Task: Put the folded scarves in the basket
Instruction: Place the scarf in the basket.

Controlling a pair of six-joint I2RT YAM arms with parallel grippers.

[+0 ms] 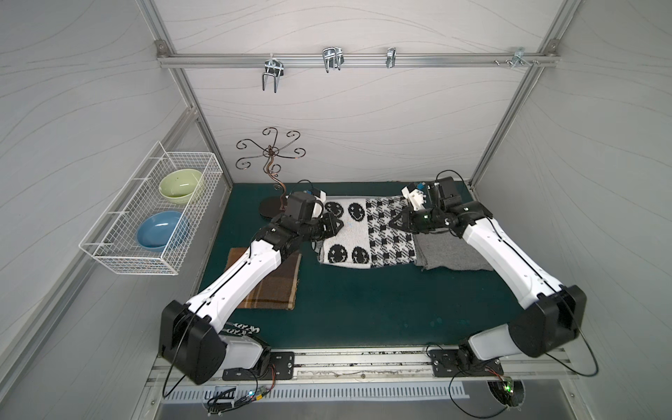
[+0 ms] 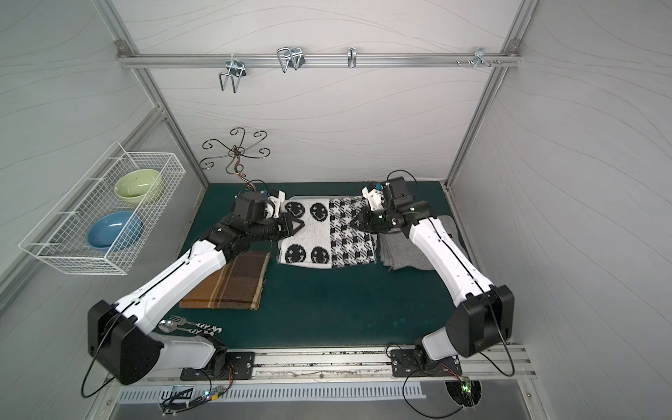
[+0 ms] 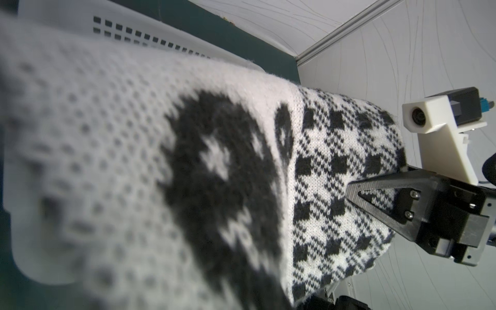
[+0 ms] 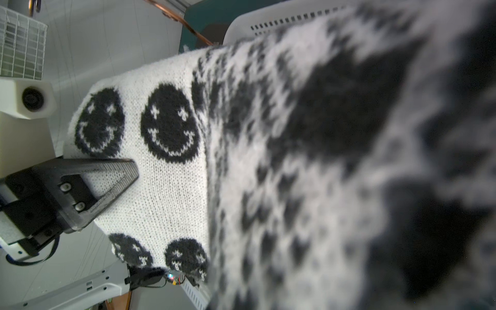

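The green counter (image 1: 363,309) spans the booth. The folded black-and-white scarf (image 1: 363,232) hangs stretched between both arms at the back middle, over the white perforated basket (image 3: 150,40), whose wall shows behind it in the wrist views; whether cloth touches its rim I cannot tell. A brown plaid cloth (image 1: 276,287) lies left of it, a grey cloth (image 1: 447,251) right. The left fingers (image 4: 102,163) pinch the scarf's smiley edge, the right fingers (image 3: 389,180) its checked edge, each pair pressed tight on the knit
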